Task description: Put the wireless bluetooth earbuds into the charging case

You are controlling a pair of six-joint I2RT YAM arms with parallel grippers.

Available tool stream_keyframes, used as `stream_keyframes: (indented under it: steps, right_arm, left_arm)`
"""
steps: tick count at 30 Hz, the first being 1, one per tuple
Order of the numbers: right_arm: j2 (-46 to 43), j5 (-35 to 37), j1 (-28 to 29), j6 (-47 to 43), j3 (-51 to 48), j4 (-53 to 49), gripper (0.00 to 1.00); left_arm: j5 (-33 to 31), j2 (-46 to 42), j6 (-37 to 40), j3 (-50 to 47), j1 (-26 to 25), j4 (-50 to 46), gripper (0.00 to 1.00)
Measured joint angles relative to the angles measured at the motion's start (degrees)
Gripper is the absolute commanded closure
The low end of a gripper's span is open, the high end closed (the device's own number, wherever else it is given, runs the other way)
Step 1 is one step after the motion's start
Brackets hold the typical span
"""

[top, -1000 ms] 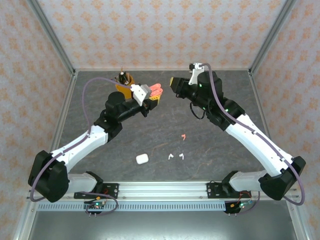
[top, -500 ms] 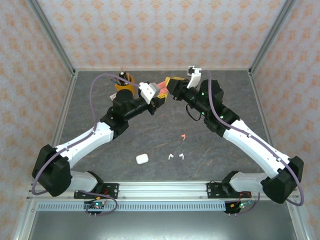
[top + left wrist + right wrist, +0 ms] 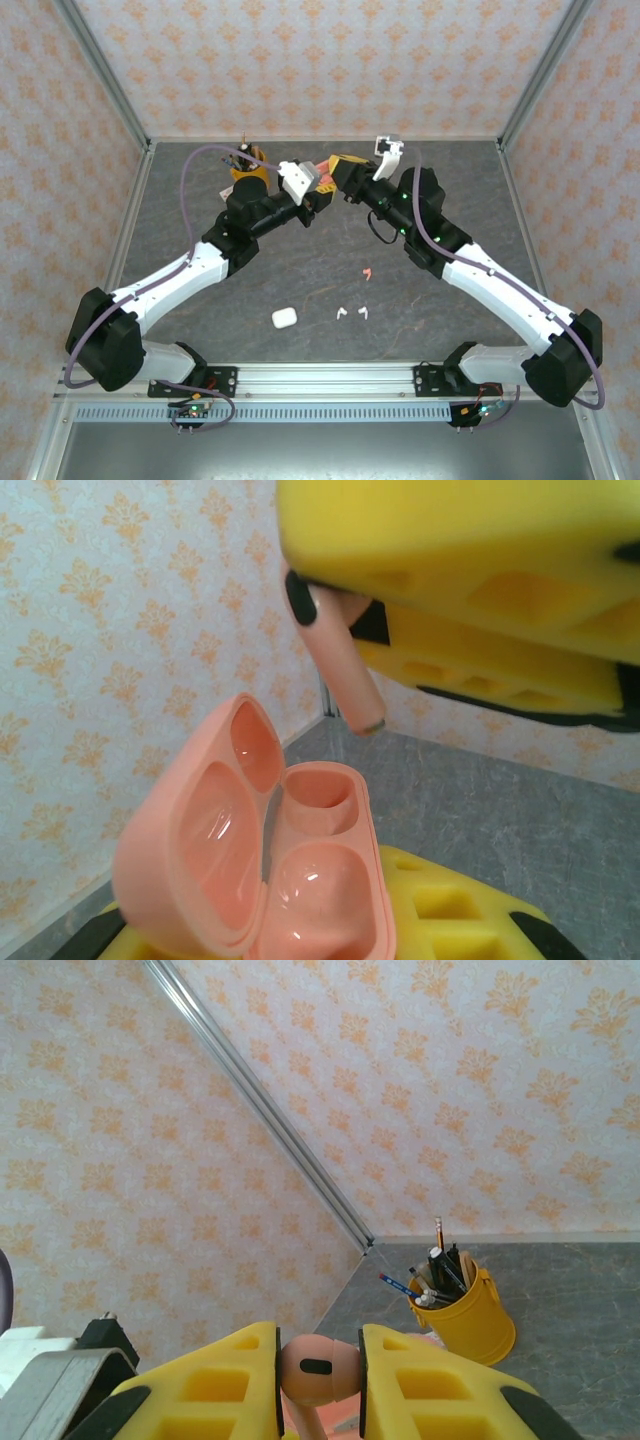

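Note:
My left gripper (image 3: pixel 300 932) is shut on the open salmon-pink charging case (image 3: pixel 300 880), lid tilted to the left, both wells empty. Just above it hangs a pink earbud (image 3: pixel 338 660), stem pointing down at the case and not touching it. My right gripper (image 3: pixel 318 1385) is shut on that earbud's head (image 3: pixel 318 1368). In the top view the two grippers meet near the back of the table, left (image 3: pixel 316 190) and right (image 3: pixel 345 176). On the table lie another pink earbud (image 3: pixel 367 272), two white earbuds (image 3: pixel 341 313) (image 3: pixel 363 312) and a shut white case (image 3: pixel 284 318).
A yellow cup of pens (image 3: pixel 247 166) (image 3: pixel 462 1312) stands at the back, just left of the left gripper. Patterned walls and metal corner posts (image 3: pixel 260 1110) close in the table's back and sides.
The right gripper has swung left with the pink earbud until it hangs over the open case. The left gripper has shifted slightly right and back to meet it.

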Motion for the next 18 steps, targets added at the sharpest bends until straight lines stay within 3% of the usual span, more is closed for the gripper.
stream_keyframes:
  steps: [18]
  right_arm:
    - [1.0, 0.0, 1.1, 1.2, -1.0, 1.5, 0.78]
  left_arm:
    - [0.1, 0.1, -2.3, 0.4, 0.0, 1.1, 1.0]
